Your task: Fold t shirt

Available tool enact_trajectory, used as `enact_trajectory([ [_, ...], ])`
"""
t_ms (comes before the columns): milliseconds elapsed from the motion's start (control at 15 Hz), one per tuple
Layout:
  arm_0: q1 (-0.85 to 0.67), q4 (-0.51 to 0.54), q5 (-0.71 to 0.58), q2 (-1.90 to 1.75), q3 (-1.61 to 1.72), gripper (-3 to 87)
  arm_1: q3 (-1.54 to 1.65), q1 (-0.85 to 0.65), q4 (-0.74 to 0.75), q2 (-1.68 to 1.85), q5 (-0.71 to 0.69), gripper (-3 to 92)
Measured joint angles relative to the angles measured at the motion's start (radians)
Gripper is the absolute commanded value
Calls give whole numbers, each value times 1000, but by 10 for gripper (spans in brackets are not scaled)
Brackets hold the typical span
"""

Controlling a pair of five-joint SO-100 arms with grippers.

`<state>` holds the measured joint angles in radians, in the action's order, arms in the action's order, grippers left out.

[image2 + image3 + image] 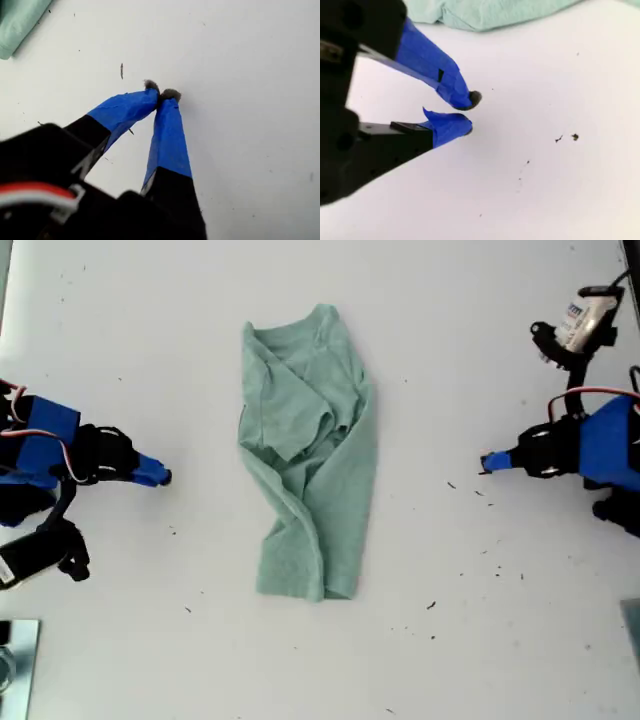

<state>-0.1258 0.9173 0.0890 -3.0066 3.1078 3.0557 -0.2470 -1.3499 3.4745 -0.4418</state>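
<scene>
Exterior view's left: a black-and-blue robot arm (60, 455) sits on the white tabletop (450, 340), its blue-taped tip aimed at the middle. Centre: the pale sage-green cloth t shirt (310, 450) lies in a narrow, rumpled lengthwise fold, neck end toward the far edge, well apart from both arms. Exterior view's right: a second matching arm (590, 445), tip also aimed inward. Can't tell which arm is which. The first gripper (162, 94): blue-taped tips pressed together, empty. The second gripper (469, 114): tips slightly parted, empty, over bare table near the shirt.
</scene>
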Motion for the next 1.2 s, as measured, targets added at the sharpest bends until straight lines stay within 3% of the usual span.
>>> enact_trajectory([
  [133,-2,-32,6,25,9,-2,0,0,0,0,9,24],
  [267,11,6,6,166,-107,-2,-2,55,37,-12,48,24],
  [333,32,72,6,276,-268,112,-58,89,92,-106,72,24],
  [400,75,153,6,416,-456,257,-193,115,109,-288,84,102],
  [533,149,288,-38,735,-882,348,-676,198,81,-818,83,364],
  [667,215,333,-115,1028,-1247,358,-1186,262,11,-1316,54,361],
  [867,264,331,-152,1290,-1470,367,-1761,325,-152,-1786,43,349],
  [1200,291,302,-152,1638,-1609,359,-1980,399,-143,-2112,124,333],
])
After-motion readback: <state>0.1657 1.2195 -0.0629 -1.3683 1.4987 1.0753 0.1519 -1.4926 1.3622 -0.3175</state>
